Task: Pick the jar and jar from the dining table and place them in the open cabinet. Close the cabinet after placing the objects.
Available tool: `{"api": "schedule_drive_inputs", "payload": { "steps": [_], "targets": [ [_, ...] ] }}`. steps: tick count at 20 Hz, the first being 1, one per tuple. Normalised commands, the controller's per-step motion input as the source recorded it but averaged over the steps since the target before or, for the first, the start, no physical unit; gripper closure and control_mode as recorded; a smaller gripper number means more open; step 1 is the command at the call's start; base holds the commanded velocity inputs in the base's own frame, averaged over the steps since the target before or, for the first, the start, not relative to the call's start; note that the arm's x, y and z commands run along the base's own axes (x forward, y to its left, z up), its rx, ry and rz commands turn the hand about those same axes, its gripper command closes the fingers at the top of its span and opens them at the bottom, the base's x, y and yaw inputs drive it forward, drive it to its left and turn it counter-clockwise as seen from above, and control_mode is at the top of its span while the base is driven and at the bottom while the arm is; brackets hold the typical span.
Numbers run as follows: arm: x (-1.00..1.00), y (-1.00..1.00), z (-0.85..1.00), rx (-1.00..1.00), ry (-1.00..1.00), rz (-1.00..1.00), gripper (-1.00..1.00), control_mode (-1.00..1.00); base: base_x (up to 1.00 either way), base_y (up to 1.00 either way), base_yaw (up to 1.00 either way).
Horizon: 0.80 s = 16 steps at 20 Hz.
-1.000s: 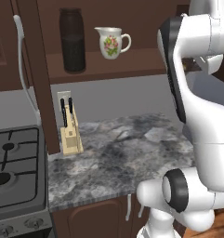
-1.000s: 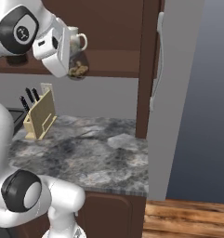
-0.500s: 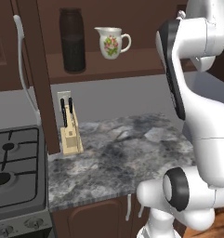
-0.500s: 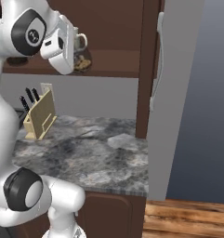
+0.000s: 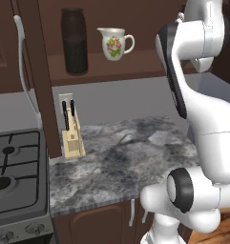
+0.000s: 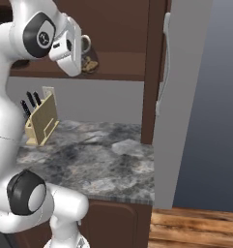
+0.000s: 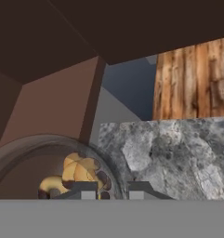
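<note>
Since a second ago the arm has swung further in toward the cabinet (image 6: 152, 58), carrying the small jar (image 6: 88, 57) to the front edge of the shelf (image 5: 135, 62); nothing else has shifted. From the hand view the gripper (image 7: 111, 191) has its tips drawn close together on the glass rim of the small jar, yellowish bits showing inside, so it reads as clamped on that jar. In the right base view the jar sits just beside the white hand, level with the shelf or slightly above it; whether it touches the wood I cannot tell.

On the shelf's left end the tall jar (image 5: 74, 40) stands upright, with the jug (image 5: 115, 43) near its right, apart from it. Below, a knife block (image 5: 72, 138) stands at the worktop's (image 5: 121, 162) back left corner.

By my reading, one jar is stowed and the second is about to be set down. Releasing it, backing out and closing the door (image 6: 178, 97) remain.
</note>
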Motion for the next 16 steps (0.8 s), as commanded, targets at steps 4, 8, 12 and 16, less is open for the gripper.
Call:
{"api": "schedule_drive_inputs", "payload": {
  "steps": [4,8,12,16],
  "targets": [
    [0.26,0.00,-0.05,0.00,0.00,0.00,1.00,-1.00,0.00,0.00,0.00],
    [0.30,0.00,-0.04,0.00,0.00,0.00,1.00,-1.00,0.00,0.00,0.00],
    [0.26,0.00,-0.04,0.00,0.00,0.00,1.00,-1.00,0.00,0.00,0.00],
    [0.26,0.00,0.00,0.00,0.00,0.00,1.00,-1.00,0.00,0.00,0.00]
  ]
}}
